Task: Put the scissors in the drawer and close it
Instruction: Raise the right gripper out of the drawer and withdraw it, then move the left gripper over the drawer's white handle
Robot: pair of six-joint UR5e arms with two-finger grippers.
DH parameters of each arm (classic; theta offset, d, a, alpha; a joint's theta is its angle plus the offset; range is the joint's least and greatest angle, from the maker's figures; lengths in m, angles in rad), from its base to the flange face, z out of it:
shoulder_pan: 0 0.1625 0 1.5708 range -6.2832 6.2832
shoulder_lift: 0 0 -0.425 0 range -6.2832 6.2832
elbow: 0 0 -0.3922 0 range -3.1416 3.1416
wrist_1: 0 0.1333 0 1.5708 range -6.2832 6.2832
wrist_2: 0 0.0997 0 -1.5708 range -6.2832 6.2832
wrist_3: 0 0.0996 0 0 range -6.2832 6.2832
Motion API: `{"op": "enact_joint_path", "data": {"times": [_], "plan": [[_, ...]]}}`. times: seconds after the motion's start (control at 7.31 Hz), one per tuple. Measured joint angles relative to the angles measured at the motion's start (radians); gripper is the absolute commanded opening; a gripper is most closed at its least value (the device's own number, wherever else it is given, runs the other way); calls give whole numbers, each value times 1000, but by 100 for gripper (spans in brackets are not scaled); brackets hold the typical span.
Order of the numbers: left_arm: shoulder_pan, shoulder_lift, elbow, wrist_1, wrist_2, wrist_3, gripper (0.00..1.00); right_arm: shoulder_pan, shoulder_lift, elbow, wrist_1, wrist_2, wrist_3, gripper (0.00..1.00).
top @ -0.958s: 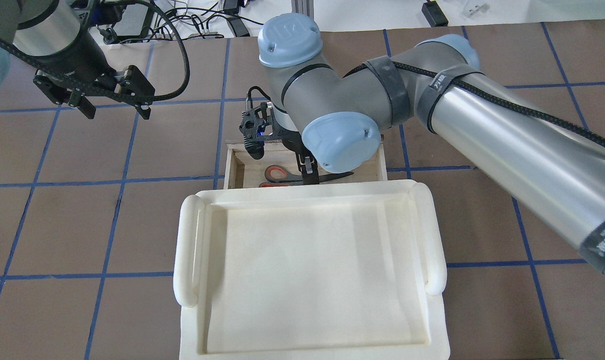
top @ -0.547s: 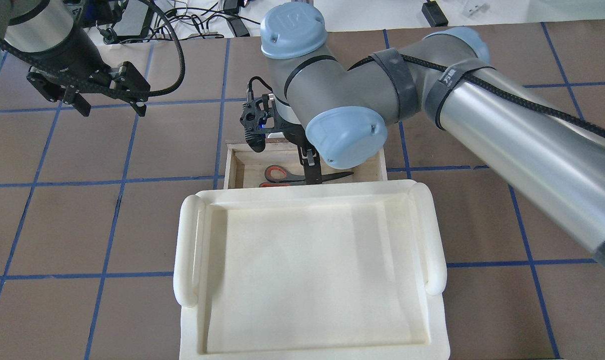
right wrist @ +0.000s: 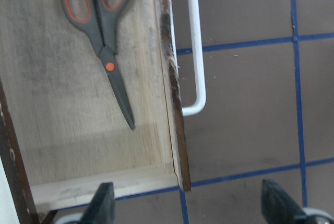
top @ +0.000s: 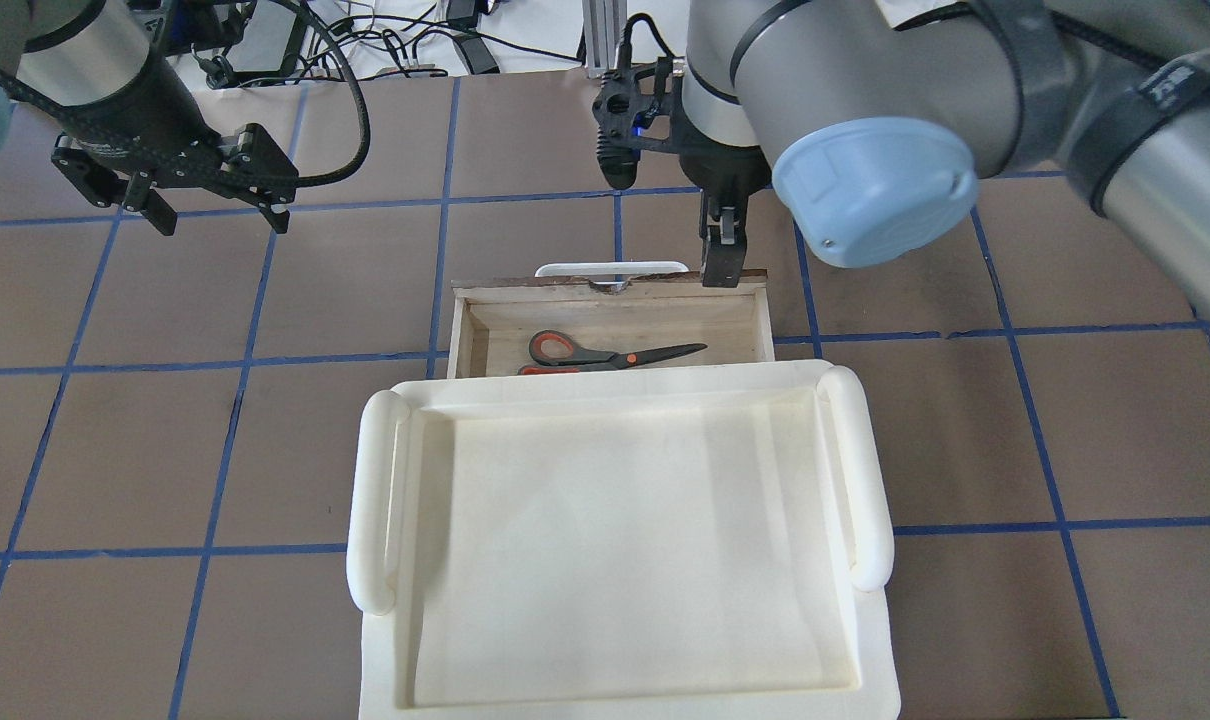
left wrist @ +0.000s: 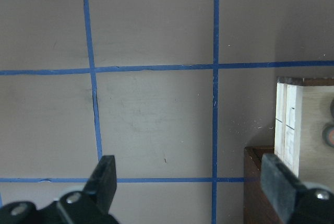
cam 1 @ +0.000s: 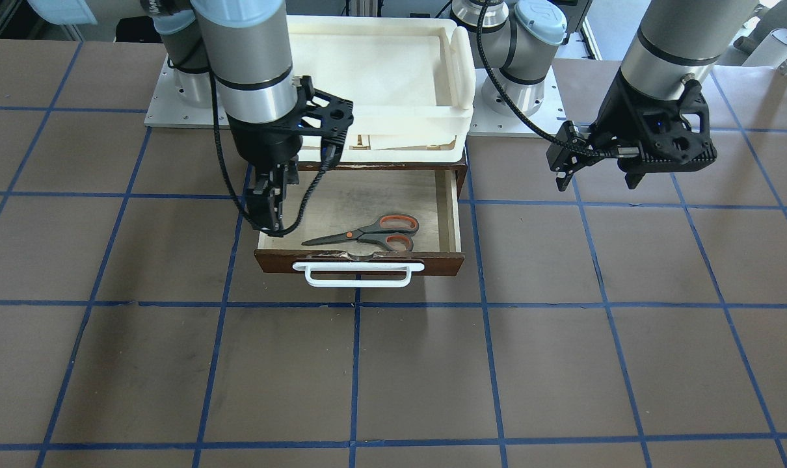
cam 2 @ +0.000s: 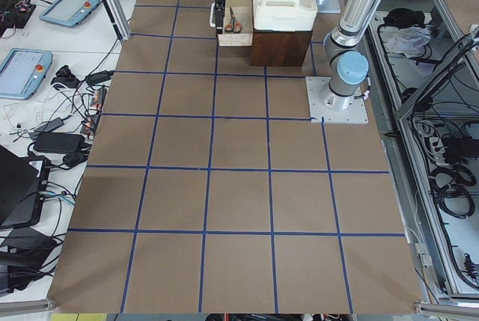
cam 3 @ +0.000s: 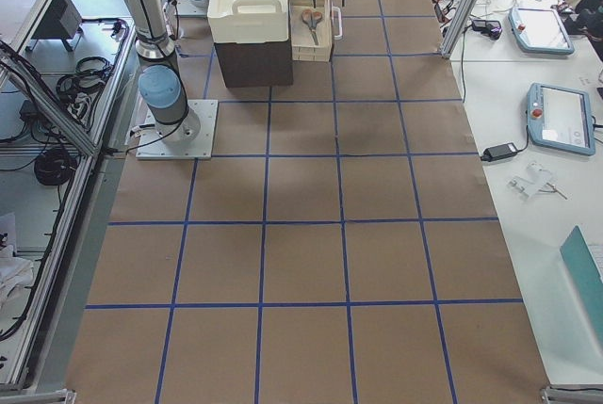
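Scissors (cam 1: pixel 367 234) lie flat on the pale floor of the drawer (cam 1: pixel 454 209), blades shut, close along its front panel, with the handles toward the robot's left. The drawer stands pulled out, its white bar handle (cam 1: pixel 358 283) on the side far from the robot. The right gripper (top: pixel 717 265) hangs over the drawer's front right corner, fingers spread wide and holding nothing. The left gripper (top: pixel 222 222) hovers well off to the left above the table (cam 1: pixel 562 364), equally wide apart and empty. A white tray (top: pixel 367 500) sits on top of the dark cabinet (cam 3: pixel 252 65).

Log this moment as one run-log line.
scissors: lying in drawer | drawer: open | right gripper: open, over drawer's front corner | left gripper: open, empty, aside
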Motion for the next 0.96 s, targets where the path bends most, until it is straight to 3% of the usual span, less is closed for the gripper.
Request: {"op": "enact_joint_path", "data": {"times": [0.41,0.96], "plan": [[-10,-36,4,55,35,-37,100,-132,-86,2,71,-1,300,100],[-133,-156,64,168,32,-201,100,-178,-138,0,106,-26,849,100]]}}
